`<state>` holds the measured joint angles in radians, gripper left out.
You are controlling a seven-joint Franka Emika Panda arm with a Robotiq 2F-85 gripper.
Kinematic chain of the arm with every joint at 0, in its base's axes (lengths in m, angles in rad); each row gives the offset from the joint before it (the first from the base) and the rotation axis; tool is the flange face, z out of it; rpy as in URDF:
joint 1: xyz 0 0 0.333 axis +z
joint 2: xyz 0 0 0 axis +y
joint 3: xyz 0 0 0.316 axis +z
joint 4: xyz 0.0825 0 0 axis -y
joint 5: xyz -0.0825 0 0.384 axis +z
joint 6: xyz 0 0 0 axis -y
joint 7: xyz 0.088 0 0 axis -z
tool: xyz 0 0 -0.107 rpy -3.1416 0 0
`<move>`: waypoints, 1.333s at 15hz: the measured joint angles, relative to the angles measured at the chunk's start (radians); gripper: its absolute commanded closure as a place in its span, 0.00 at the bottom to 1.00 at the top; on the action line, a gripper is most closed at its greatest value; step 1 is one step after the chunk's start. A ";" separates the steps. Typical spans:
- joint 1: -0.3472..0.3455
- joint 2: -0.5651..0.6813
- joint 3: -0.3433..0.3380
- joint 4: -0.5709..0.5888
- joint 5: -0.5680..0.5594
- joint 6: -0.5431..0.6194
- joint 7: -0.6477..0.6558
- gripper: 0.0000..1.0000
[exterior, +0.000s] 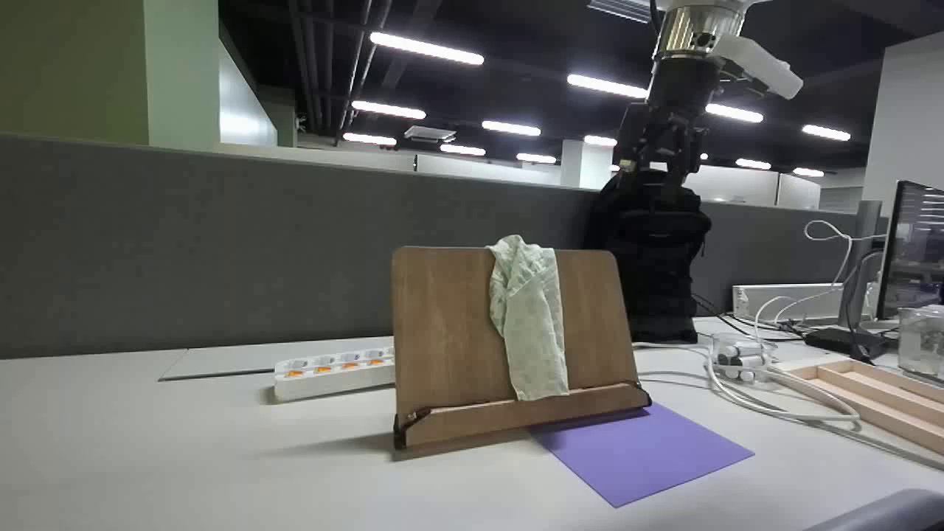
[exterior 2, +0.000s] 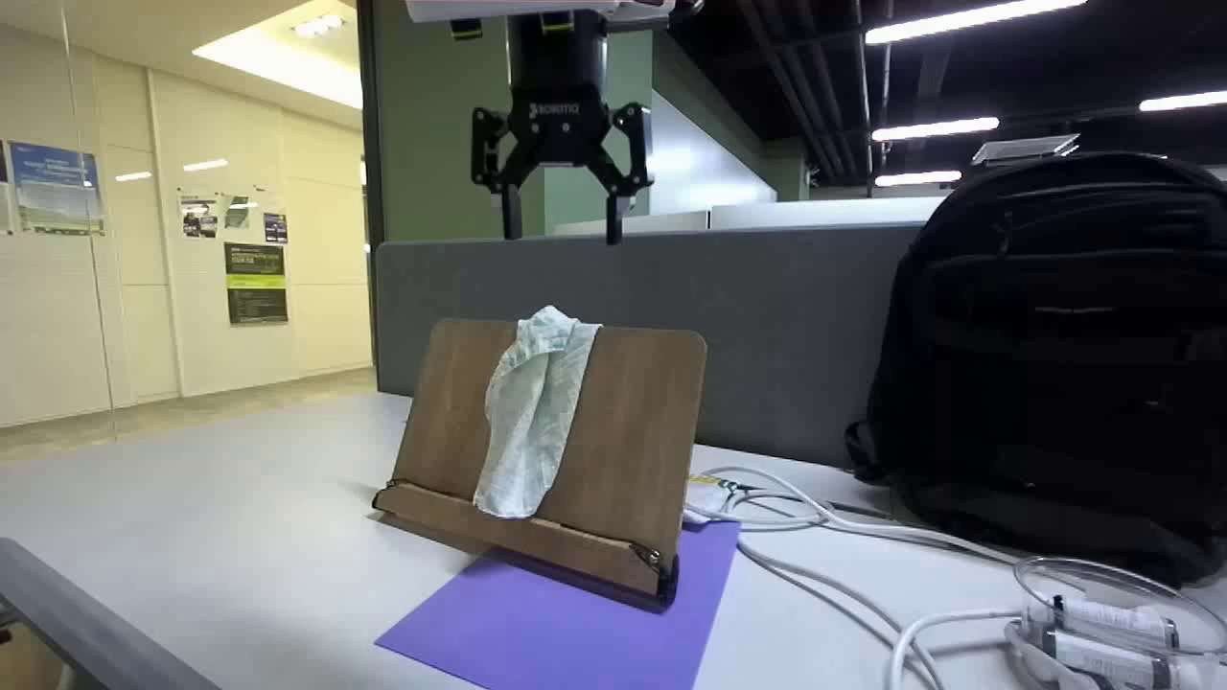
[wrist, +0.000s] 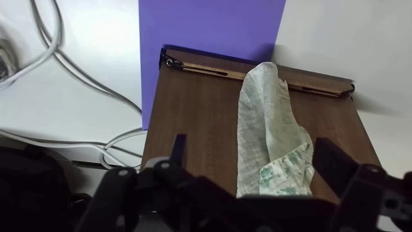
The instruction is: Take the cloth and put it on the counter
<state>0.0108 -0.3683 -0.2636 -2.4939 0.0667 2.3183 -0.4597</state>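
Note:
A pale green cloth with a leafy print hangs over the top edge of a wooden stand. The cloth shows in both exterior views [exterior: 535,332] [exterior 2: 537,422] and in the wrist view [wrist: 257,122]. The stand [exterior: 450,332] [exterior 2: 637,431] [wrist: 199,109] leans back on the white counter [exterior: 169,457] [exterior 2: 240,498]. My gripper [exterior 2: 564,235] is open and empty, high above the stand's top edge. In the wrist view my open fingers [wrist: 251,138] appear on either side of the cloth, apart from it. The cloth's part at the stand's top edge is hidden behind the gripper body there.
A purple sheet [exterior: 649,457] lies partly under the stand. A black backpack [exterior: 656,265] stands against the grey partition [exterior: 221,258]. White cables [exterior 2: 824,517], a glass bowl with vials [exterior 2: 1112,623], a wooden tray [exterior: 877,398], a monitor [exterior: 914,251] and a white power strip [exterior: 332,376] are around.

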 measured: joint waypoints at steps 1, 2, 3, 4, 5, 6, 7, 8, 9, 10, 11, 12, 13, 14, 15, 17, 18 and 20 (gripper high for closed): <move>0.000 0.000 0.000 0.000 0.000 0.000 0.000 0.00; 0.000 0.000 0.000 0.000 0.000 0.001 0.000 0.00; 0.000 0.000 0.000 0.000 0.000 0.001 0.000 0.00; 0.000 0.000 0.000 0.000 0.000 0.001 0.000 0.00; 0.000 0.000 0.000 0.000 0.000 0.001 0.000 0.00; 0.000 0.000 0.000 0.000 0.000 0.001 0.000 0.00; 0.000 0.000 0.000 0.000 0.000 0.001 0.000 0.00; 0.000 0.000 0.000 0.000 0.000 0.001 0.000 0.00; 0.000 0.000 0.000 0.000 0.000 0.001 0.000 0.00; 0.000 0.000 0.000 0.000 0.000 0.001 0.000 0.00; 0.000 0.000 0.000 0.000 0.000 0.001 0.000 0.00; -0.002 0.000 0.002 0.000 0.000 0.001 0.000 0.00; -0.006 0.001 0.008 -0.001 -0.001 0.002 0.000 0.00; -0.008 0.004 0.017 -0.002 -0.001 0.009 0.004 0.00; -0.010 0.011 0.029 -0.003 -0.001 0.024 0.013 0.00; -0.010 0.037 0.063 -0.004 -0.001 0.067 0.049 0.00; -0.009 0.053 0.083 -0.004 -0.001 0.090 0.067 0.00; -0.004 0.091 0.124 -0.004 -0.002 0.141 0.097 0.00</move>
<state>0.0063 -0.2776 -0.1393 -2.4978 0.0650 2.4592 -0.3624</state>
